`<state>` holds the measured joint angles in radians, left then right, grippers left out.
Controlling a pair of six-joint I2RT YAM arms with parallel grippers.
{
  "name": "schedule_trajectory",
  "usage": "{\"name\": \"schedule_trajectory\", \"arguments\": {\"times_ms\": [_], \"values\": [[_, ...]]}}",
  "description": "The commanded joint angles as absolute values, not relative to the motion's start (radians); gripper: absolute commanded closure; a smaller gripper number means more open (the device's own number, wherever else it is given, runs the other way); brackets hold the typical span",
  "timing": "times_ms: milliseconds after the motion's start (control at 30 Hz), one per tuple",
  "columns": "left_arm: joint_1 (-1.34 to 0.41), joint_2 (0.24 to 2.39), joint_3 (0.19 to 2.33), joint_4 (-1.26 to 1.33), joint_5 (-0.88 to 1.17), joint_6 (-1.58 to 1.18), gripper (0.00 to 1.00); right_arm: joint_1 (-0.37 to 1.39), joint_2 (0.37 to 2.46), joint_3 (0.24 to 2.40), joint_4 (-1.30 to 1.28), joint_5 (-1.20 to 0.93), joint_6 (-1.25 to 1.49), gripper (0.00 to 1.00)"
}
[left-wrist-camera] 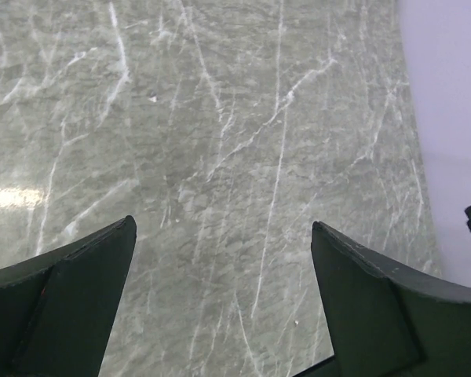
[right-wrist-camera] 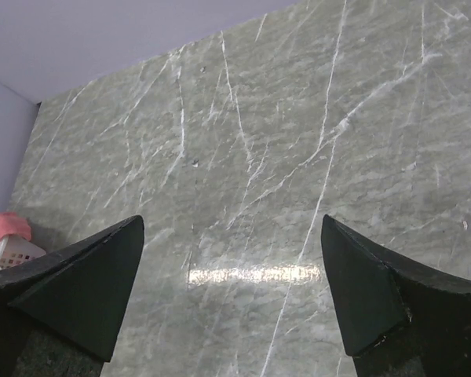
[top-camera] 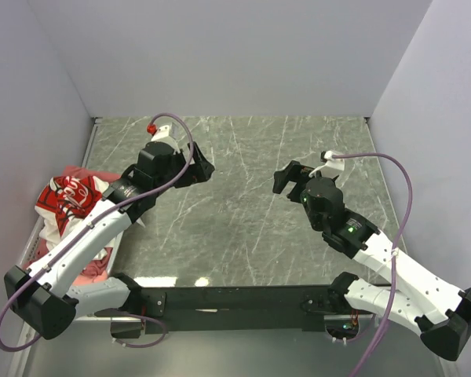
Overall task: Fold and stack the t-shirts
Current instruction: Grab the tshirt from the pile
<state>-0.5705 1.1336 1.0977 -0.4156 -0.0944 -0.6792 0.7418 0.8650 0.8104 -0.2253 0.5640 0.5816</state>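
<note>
T-shirts: an unfolded heap in the white wire basket (top-camera: 36,236). A white tee with a red white-lettered print (top-camera: 65,196) lies crumpled on top. Salmon-pink tees (top-camera: 93,269) show behind it and at the basket's near side, partly hidden by the arm. None lies on the desk.
Basket: at the left edge of the desk, against the left wall. In the right wrist view only its corner (right-wrist-camera: 12,251) shows at the far left, with a fold of pink tee (right-wrist-camera: 3,225) on top.
Left arm (top-camera: 94,228): white links and a black wrist. It rises from its base, passes over the basket's right side and ends to the right of the basket. A purple cable (top-camera: 184,149) loops over the wrist.
Left jaws: spread wide and holding nothing. They hang over the desk to the right of the basket, and the left wrist view shows only veined stone between the two dark tips.
Desk (top-camera: 251,228): grey-green marble pattern with white veins. A bright reflection lies near the front edge, right of the basket.
Right jaws: parted wide and empty. They are well to the right of the basket, pointing back toward it. The right wrist view shows bare stone in the gap.
Right arm (top-camera: 377,251): reaches from the near right corner, the side farthest from the basket. A green light glows on the forearm, and its own purple cable (top-camera: 404,196) arcs above.
</note>
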Motion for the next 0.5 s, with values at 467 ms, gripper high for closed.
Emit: {"name": "schedule_trajectory", "arguments": {"times_ms": [467], "values": [[-0.448, 1.088, 1.313, -0.908, -0.600, -0.861, 0.01, 0.744, 0.833, 0.796, -0.296, 0.552, 0.546, 0.00]]}}
